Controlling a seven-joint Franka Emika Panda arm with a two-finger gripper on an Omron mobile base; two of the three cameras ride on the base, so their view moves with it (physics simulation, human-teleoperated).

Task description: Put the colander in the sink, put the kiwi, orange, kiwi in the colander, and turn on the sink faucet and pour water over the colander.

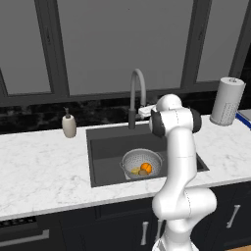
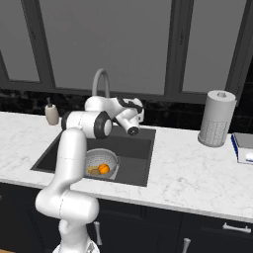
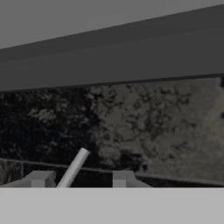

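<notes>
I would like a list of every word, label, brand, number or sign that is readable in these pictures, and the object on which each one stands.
No text can be read in any view.
The soap pump bottle is plain beige, without a label.
The paper towel roll carries a dotted pattern, no letters.
The blue and white object at the right edge of the counter is too small and cut off to show any writing.

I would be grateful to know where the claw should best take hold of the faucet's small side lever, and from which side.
Probably the free tip of the lever, the thin pale rod slanting up between the claw's fingers. Approach from the sink side toward the dark backsplash, one finger on each side of the rod; its slim, straight shape suits a pinch. The sink faucet base stays behind.
</notes>
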